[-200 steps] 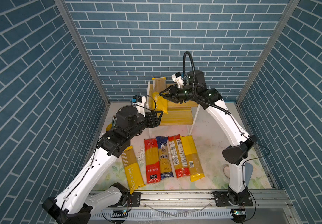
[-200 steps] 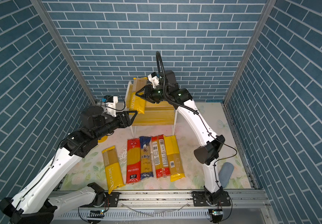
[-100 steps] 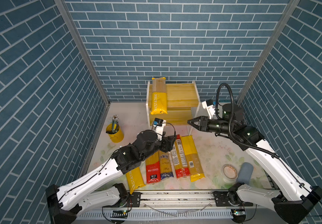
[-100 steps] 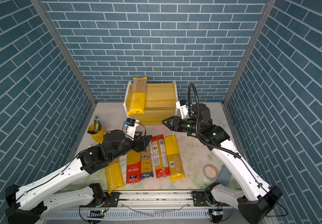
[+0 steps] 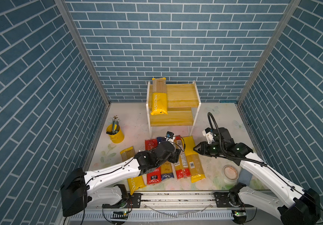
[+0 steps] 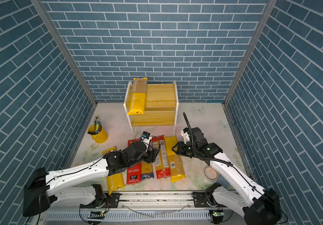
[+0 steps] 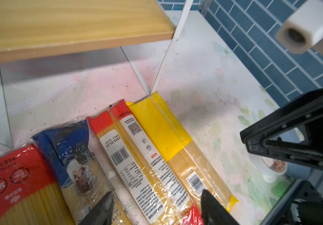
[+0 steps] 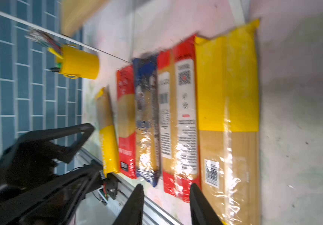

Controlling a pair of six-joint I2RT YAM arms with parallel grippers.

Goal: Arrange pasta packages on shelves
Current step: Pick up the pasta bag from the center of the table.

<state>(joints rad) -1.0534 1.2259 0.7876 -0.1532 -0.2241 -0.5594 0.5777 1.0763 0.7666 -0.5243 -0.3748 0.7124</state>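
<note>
Left arm lay stretched low from lower left toward frame centre. Left gripper (image 5: 177, 155) hung over the row of pasta packages (image 5: 182, 165), jaws spread and holding nothing. Right arm was bent in from lower right. Right gripper (image 5: 195, 149) pointed left beside the rightmost yellow bag (image 5: 194, 165), jaws apart and empty. Five bags lay side by side on the table (image 5: 133, 124) below the shelves (image 5: 180, 93). One PASTATIME bag (image 5: 158, 99) lay on the top tier's left side, overhanging the front.
</note>
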